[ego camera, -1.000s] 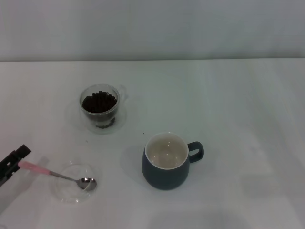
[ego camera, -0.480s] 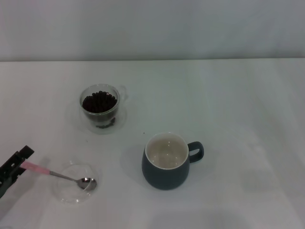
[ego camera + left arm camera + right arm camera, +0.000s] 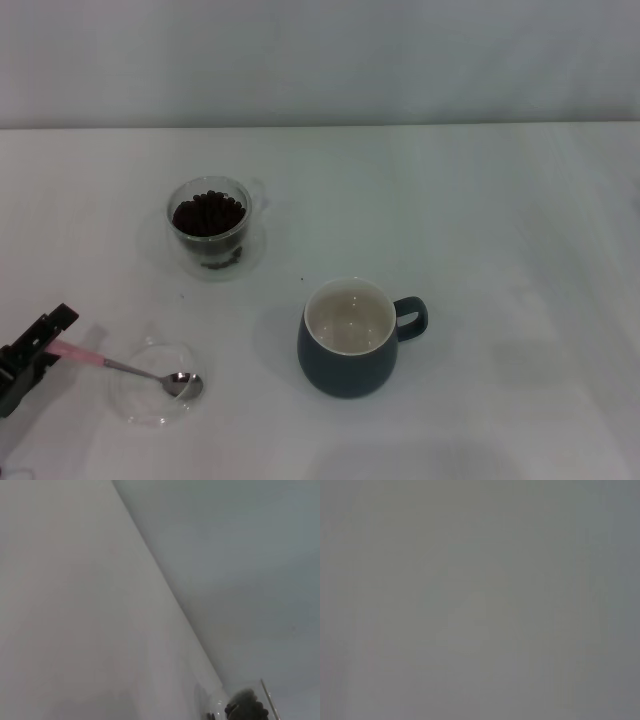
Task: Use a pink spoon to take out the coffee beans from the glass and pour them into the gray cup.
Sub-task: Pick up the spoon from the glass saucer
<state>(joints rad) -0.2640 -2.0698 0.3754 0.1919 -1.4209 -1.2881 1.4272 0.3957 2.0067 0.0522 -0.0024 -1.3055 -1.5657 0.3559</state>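
Left gripper [image 3: 42, 345] at pink spoon [image 3: 120, 366] handle end, jaws seemingly straddling it; grip unconfirmed. Bowl resting in clear dish [image 3: 150, 400], keeping handle raised off surface [image 3: 500, 250].

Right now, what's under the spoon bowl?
The pink spoon has its bowl in a flat clear dish on the table. The handle end is hidden by the left gripper.

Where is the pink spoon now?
In the head view, the pink spoon lies near-left, bowl in a clear dish, handle end at the left gripper.
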